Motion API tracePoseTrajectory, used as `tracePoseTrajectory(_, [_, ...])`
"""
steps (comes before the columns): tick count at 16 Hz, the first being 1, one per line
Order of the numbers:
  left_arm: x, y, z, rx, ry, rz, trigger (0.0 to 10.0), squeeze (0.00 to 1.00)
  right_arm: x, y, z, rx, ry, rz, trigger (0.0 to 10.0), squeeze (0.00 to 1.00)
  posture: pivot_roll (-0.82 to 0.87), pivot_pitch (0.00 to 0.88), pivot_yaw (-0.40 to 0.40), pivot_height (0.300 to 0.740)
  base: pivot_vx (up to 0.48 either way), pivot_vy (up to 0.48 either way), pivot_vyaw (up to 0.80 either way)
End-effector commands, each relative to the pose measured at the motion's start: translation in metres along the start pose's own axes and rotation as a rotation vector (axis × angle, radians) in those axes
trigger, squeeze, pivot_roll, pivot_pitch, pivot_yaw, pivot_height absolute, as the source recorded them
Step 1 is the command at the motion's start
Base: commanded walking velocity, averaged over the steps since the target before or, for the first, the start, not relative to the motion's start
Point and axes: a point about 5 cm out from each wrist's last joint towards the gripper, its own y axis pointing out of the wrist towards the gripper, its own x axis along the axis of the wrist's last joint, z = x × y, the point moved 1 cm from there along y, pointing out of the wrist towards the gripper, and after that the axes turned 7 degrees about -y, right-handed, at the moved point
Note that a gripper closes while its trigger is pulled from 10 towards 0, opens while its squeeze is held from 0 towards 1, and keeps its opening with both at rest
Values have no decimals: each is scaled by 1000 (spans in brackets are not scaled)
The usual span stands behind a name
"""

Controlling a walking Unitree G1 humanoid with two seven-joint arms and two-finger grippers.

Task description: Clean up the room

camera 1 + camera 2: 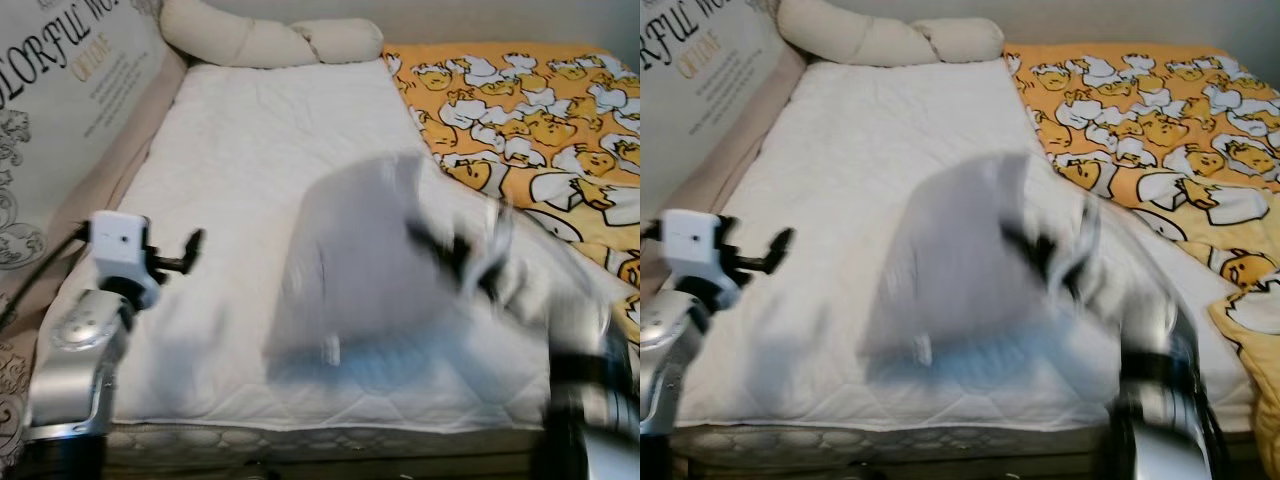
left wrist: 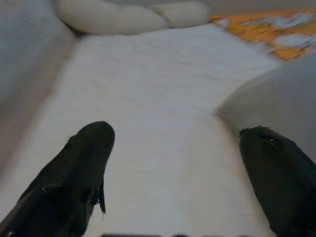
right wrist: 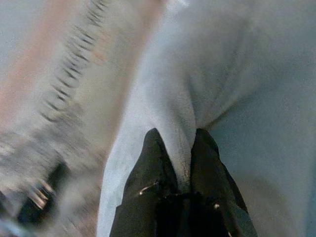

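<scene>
A pale grey pillow (image 1: 350,270) hangs blurred above the white mattress (image 1: 240,150) near the bed's front edge. My right gripper (image 1: 455,250) holds it at its right side. In the right wrist view the two black fingers (image 3: 158,153) are shut on a pinched fold of the pillow's cloth (image 3: 237,74). My left gripper (image 1: 190,252) hovers open over the mattress's left side, apart from the pillow. In the left wrist view its fingers (image 2: 79,163) stand wide apart, and the pillow's edge (image 2: 281,98) lies beside one of them.
An orange blanket printed with cartoon eggs covers the bed's right side. A long cream bolster (image 1: 270,40) lies along the head of the bed. A padded panel with lettering (image 1: 70,90) borders the left side. The mattress's front edge (image 1: 300,435) is close below.
</scene>
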Motion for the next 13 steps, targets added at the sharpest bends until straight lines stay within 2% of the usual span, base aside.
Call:
tracePoseTrajectory(1, [-5, 5, -12, -63, -38, 26, 10000, 0, -6, 0, -3, -20, -49, 42, 0, 0, -73, 0, 18, 740, 0, 0, 0])
tracePoseTrajectory(2, [-14, 14, -30, -142, -155, 49, 10000, 0, -26, -8, -28, -155, -89, 104, 0, 0, -76, 0, 23, 740, 0, 0, 0])
tracePoseTrajectory(3, [-19, 19, -39, -188, -233, 62, 10000, 757, -30, -10, -37, -217, -113, 110, 0, 0, -77, 0, 24, 740, 0, 0, 0])
tracePoseTrajectory(4, [-27, 26, -52, -253, -343, 91, 10000, 1000, -32, -11, -46, -291, -156, 107, 0, 0, -85, 0, 27, 740, 0, 0, 0])
tracePoseTrajectory(6, [-50, 40, -61, -276, -406, 170, 10000, 1000, -30, -9, -54, -379, -240, 93, 0, 0, -93, 0, 32, 740, 0, 0, 0])
tracePoseTrajectory(8, [-65, 50, -64, -277, -436, 215, 10000, 1000, -31, -6, -56, -400, -305, 113, 0, 0, -99, 0, 26, 740, 0, 0, 0])
tracePoseTrajectory(9, [-74, 56, -76, -330, -514, 252, 10000, 1000, -32, -2, -55, -392, -321, 121, 0, 0, -105, 0, 21, 740, 0, 0, 0])
tracePoseTrajectory(10, [-76, 57, -80, -349, -540, 262, 10000, 1000, -32, 0, -54, -389, -325, 123, 0, 0, -106, 0, 20, 740, 0, 0, 0])
tracePoseTrajectory(11, [-81, 62, -96, -410, -586, 282, 10000, 1000, -33, 3, -53, -385, -355, 133, 0, 0, -119, 0, 23, 740, 0, 0, 0])
tracePoseTrajectory(13, [-87, 65, -114, -474, -622, 318, 10000, 1000, -33, 5, -52, -380, -364, 126, 0, 0, -134, 0, 29, 740, 0, 0, 0])
